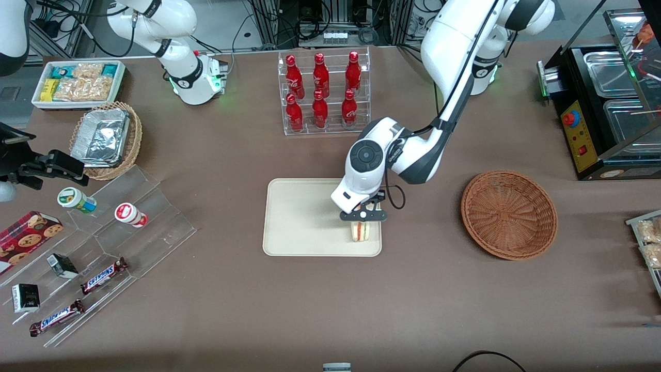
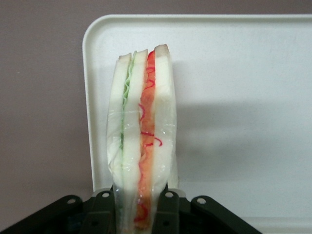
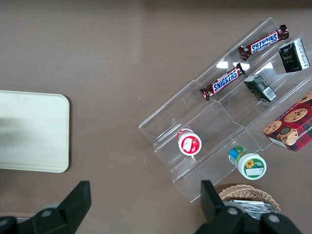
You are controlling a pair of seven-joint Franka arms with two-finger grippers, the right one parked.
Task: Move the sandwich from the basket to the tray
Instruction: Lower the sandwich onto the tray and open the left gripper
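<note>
We see the left arm's gripper (image 1: pixel 363 215) clamped on the sandwich (image 1: pixel 361 231), its two black fingers (image 2: pixel 103 210) pressing the wrapped wedge from either side at its base. The jaws stand only as far apart as the sandwich is thick. In the wrist view the sandwich stands on edge in clear film, showing white bread slices with a green layer and a red layer between them. It is over the tray (image 1: pixel 304 217), at the corner nearest the front camera on the working arm's side; we cannot tell whether it touches the tray surface or hangs just above it.

The reddish-brown wicker basket (image 1: pixel 509 214) lies well apart from the tray, toward the working arm's end of the table, with nothing in it.

Farther from the front camera than the tray stands a clear rack of red bottles (image 1: pixel 320 93); their white script is too small for us to read. Toward the parked arm's end lies a clear stepped display (image 3: pixel 219 117) with two bars that read "SNICKERS" (image 3: pixel 229 81), two small dark boxes, a red-lidded cup (image 3: pixel 189 143) and a green-lidded cup (image 3: pixel 248 163). Beside it lies a red box printed with cookies (image 3: pixel 291 124). Near there a tan wicker basket holds a foil container (image 1: pixel 101 137), next to a white bin of snack packets (image 1: pixel 78 82).
</note>
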